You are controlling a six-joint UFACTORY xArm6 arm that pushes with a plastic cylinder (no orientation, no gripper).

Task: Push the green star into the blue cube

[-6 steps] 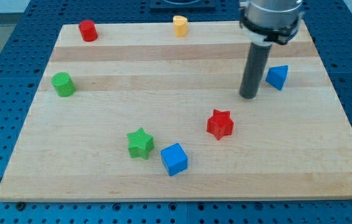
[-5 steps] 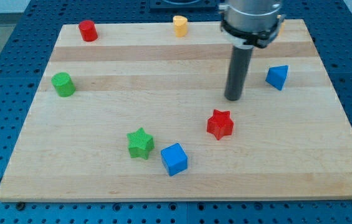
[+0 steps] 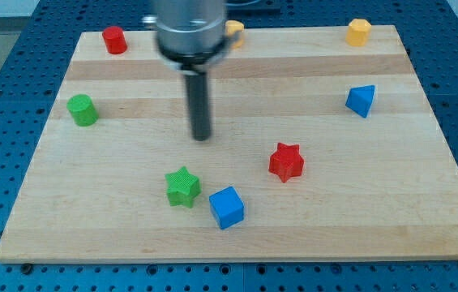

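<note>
The green star (image 3: 182, 186) lies on the wooden board toward the view's bottom, left of centre. The blue cube (image 3: 227, 207) sits just to its lower right, close but apart by a small gap. My tip (image 3: 202, 136) is on the board above the green star, a little to its right, and clear of it. The rod rises from the tip to the arm's grey body at the view's top.
A red star (image 3: 286, 161) lies right of my tip. A blue triangular block (image 3: 361, 100) is at the right. A green cylinder (image 3: 82, 109) is at the left. A red cylinder (image 3: 114, 39), a yellow block (image 3: 234, 29) and another yellow block (image 3: 359, 31) sit along the top edge.
My tip has slid left across the board, from near the blue triangular block to above the green star. The yellow block at the top right is now uncovered. No block has moved.
</note>
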